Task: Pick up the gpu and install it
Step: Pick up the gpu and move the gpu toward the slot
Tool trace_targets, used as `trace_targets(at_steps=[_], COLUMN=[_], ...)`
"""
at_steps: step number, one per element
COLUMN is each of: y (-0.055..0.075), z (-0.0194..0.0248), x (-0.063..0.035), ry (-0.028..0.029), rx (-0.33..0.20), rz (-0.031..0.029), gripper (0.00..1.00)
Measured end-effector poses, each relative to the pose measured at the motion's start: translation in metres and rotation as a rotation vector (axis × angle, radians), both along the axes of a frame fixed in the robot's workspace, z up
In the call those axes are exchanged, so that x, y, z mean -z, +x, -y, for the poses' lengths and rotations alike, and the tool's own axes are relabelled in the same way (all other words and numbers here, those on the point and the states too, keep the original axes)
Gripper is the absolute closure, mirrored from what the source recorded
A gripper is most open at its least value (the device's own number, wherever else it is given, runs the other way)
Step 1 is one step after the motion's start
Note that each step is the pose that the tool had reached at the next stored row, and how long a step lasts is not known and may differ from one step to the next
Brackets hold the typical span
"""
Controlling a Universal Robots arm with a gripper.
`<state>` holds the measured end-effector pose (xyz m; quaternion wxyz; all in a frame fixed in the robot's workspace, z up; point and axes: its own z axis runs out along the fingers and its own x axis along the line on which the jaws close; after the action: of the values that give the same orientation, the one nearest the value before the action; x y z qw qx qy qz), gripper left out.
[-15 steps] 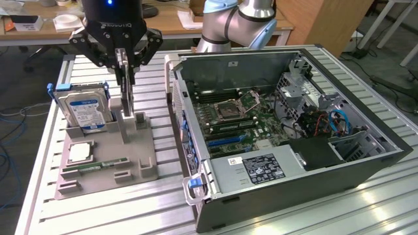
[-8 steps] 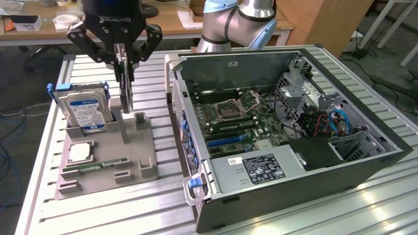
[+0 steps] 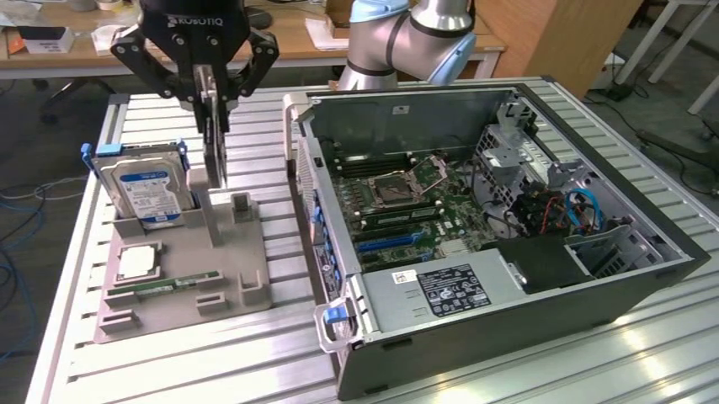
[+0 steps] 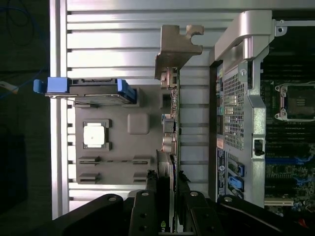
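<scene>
Over the slatted table [image 3: 168, 362], fingers of the gripper [image 3: 209, 94] pinch the gpu [image 3: 215, 156] by its top edge (likely stiff, light, fragile).

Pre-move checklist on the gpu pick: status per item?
1. end effector shut on the gpu: ok.
2. gpu held upright, edge-on between the fingers: ok.
3. gpu lifted clear of the grey holder: cannot tell.
4. hard drive apart from the gpu: ok.
5. case side open, motherboard exposed: ok.
6. Expansion slot free of obstruction: ok.
</scene>
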<state>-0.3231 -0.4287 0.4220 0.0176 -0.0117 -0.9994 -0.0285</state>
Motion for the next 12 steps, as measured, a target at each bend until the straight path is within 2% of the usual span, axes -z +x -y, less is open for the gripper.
trace_targets(at_steps=[6, 12], y=[0.0000, 0.0000], z=[0.0000, 0.0000], x=[-0.0060, -0.0069], ry=[0.0002, 0.0003], rx=[0.000, 0.000], rz=[-0.0026, -0.0035], gripper=[0.74, 0.74])
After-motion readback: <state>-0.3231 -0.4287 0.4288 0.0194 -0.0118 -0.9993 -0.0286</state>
